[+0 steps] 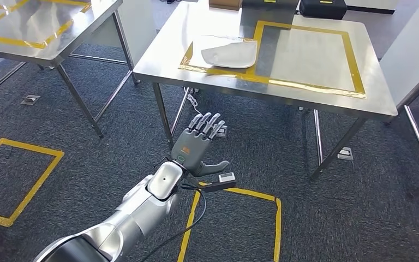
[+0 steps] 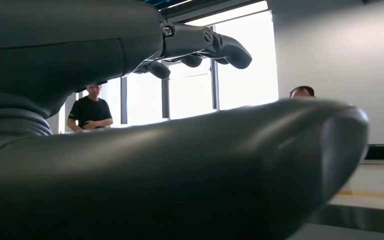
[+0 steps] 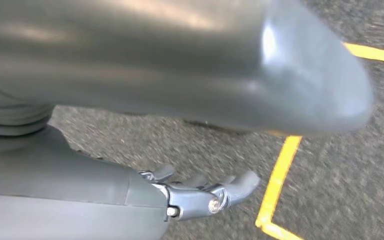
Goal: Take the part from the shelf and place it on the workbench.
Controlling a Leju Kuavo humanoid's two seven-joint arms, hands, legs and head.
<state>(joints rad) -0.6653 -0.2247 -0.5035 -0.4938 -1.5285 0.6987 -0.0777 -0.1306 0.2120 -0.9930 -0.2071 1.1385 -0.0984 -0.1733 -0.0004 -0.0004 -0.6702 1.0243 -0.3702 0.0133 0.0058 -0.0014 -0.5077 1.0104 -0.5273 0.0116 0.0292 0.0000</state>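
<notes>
The left hand point(image 1: 197, 146) is hanging empty, fingers spread, short of the workbench point(image 1: 163, 52). The white part point(image 1: 230, 54) is lying there, glare blurring its edges. The right hand point(image 3: 200, 197) is holding nothing, fingers loosely apart.

Looks like a robotics test lab or some light industrial workshop, not anybody's home. There are stainless steel workbenches point(image 1: 327, 87) on bare metal legs, with a second steel table point(image 1: 38, 33) off to the side, and both have rectangles marked out in yellow tape point(image 1: 354, 60) on their tops. The floor is dark grey office-type carpet point(image 1: 87, 164) with more yellow tape squares point(image 1: 277, 218) stuck on it, like marked standing spots. Floor outlet boxes point(image 1: 30, 99) sit in the carpet. The left wrist view catches big bright windows point(image 2: 240, 75), a plain white wall point(image 2: 340, 60) and a couple of people point(image 2: 90, 110) standing around in the background.
</notes>
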